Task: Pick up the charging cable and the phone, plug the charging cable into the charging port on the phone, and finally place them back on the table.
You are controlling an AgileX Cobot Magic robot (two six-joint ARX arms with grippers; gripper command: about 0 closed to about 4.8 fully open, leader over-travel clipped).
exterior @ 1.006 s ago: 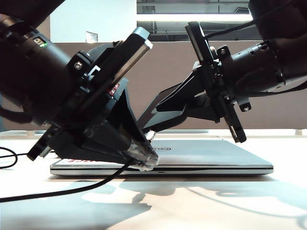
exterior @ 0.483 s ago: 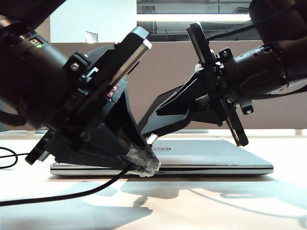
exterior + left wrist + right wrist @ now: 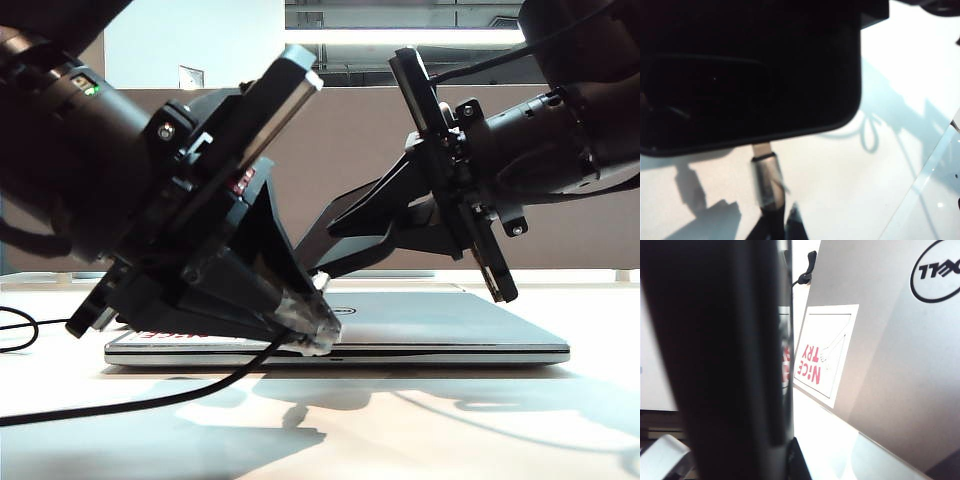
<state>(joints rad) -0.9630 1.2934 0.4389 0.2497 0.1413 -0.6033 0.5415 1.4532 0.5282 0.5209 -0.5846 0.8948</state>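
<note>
My left gripper (image 3: 312,335) hangs low over the laptop's front left part, shut on the charging cable (image 3: 150,400) just behind its silvery plug (image 3: 767,175). The black cord trails off to the left across the table (image 3: 450,420). In the left wrist view the fingers (image 3: 771,231) pinch the black cable. The plug's metal tip meets the charging port (image 3: 760,146) on the phone's (image 3: 750,75) end edge. My right gripper (image 3: 305,265) reaches in from the right and is shut on the phone (image 3: 725,340), a glossy black slab seen edge-on. How deep the plug sits is hidden.
A shut silver Dell laptop (image 3: 450,320) with a red-lettered sticker (image 3: 822,355) lies on the table directly beneath both grippers. A tall grey-brown divider (image 3: 340,130) stands behind it. The cord loops at the table's far left edge (image 3: 15,330).
</note>
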